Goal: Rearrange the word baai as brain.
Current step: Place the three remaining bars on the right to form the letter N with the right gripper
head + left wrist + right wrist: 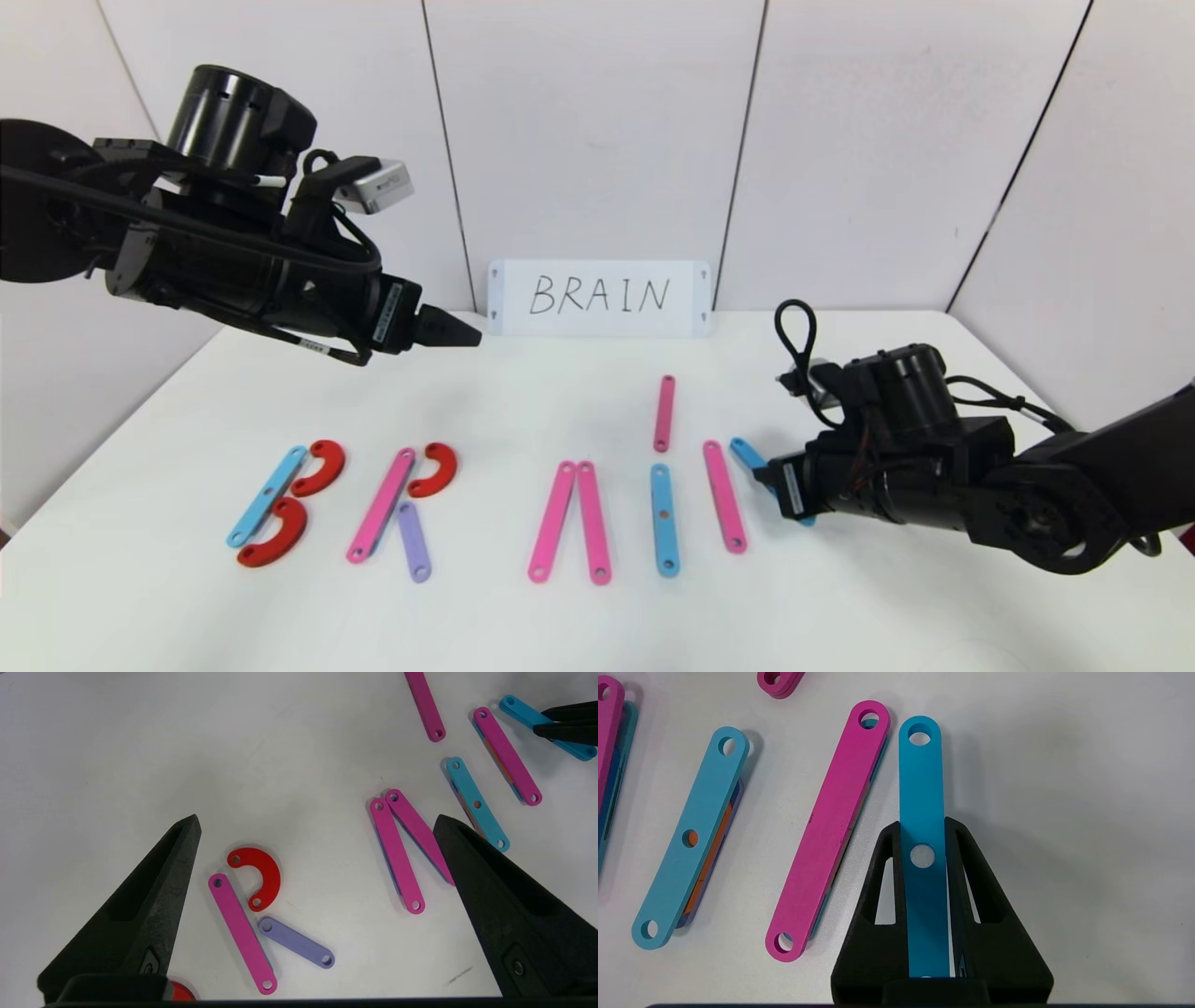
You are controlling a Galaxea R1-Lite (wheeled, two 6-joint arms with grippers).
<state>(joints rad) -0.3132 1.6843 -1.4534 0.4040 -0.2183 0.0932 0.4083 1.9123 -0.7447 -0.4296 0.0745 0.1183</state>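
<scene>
The plastic letters lie in a row on the white table [597, 625]. At the left a blue bar [266, 495] with two red arcs [317, 467] forms B. A pink bar [380, 504], a red arc [434, 469] and a purple bar [413, 541] form R. Two pink bars [573, 523] meet at the top as A. A blue bar [664, 520] stands as I. My right gripper [767, 476] is shut on another blue bar [922, 788] beside a pink bar [829, 830], low over the table. My left gripper [462, 331] is open and empty, raised above the R [243, 931].
A white card [599, 297] with handwritten "BRAIN" leans on the back wall. A loose pink bar [664, 413] lies behind the I. White wall panels close the back and sides. Bare table lies to the right of my right gripper.
</scene>
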